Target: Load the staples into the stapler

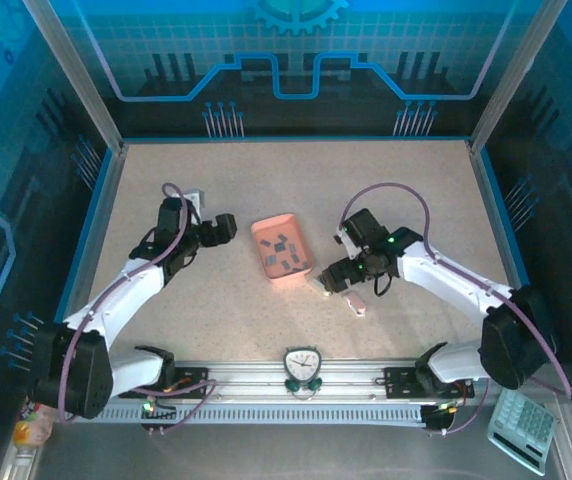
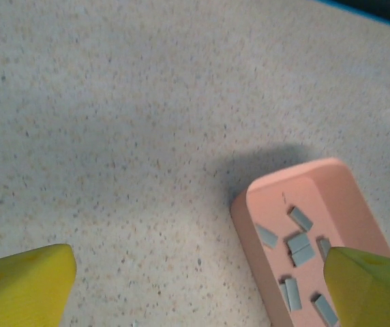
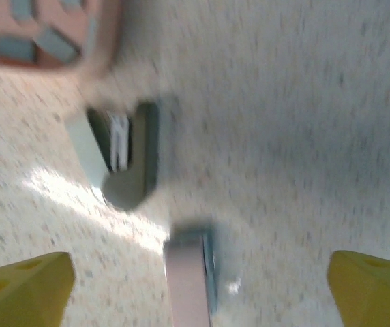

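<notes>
Nearest on the speckled beige tabletop [image 1: 166,180], a small pink stapler [image 3: 187,279] is lying flat. Just past it is a small grey-green stapler [image 3: 128,160]. It's looking hinged open with a pale channel showing, but that wrist view is blurred, so I'm not calling it. The right gripper [image 3: 198,289] is hovering over both staplers, jaws standing wide, gripping nothing. Next out is the pink rectangular plastic tray [image 2: 338,197], just beside the grey-green stapler. The tiny dark grey staple strips [image 2: 301,246] are all sitting loose inside it, scattered at odd angles. The left gripper [image 2: 196,289] is hanging at the tray's left edge, one yellow fingertip [image 2: 369,286] over the tray and the other over bare table. Its jaws are also spread wide with nothing between them. I'm reading this as the approach stage: no strip lifted, nothing loaded. The next move is probably calling for the right gripper to centre over the pink stapler and drop to it. It then needs to pinch across the stapler's narrow width without dragging neighbours.
</notes>
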Robot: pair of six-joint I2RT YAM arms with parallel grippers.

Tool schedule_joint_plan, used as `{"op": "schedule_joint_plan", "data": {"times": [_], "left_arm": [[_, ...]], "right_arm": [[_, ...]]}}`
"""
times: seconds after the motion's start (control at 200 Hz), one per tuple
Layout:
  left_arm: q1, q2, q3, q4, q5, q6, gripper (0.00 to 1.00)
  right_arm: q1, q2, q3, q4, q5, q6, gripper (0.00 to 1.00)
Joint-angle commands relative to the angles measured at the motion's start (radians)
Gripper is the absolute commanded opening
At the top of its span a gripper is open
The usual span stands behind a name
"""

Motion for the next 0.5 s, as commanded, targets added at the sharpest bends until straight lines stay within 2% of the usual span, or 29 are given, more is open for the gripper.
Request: {"op": "schedule_joint_plan", "data": {"times": [0.0,0.185,0.495], "left_arm": [[-0.014,0.020,0.031,-0.053,0.025,-0.029,0.95],[-0.031,0.058,0.035,-0.038,0.028,-0.034,0.95],[-0.056,0.100,0.054,-0.040,0.026,-0.033,0.96]], "right_arm": [[0.009,0.013,0.046,-0.219,-0.048,0.072,0.88],[0.015,0.068,0.055,-0.284,-0.087,0.115,0.72],[0.026,0.199,0.072,-0.259,-0.066,0.103,0.56]]}}
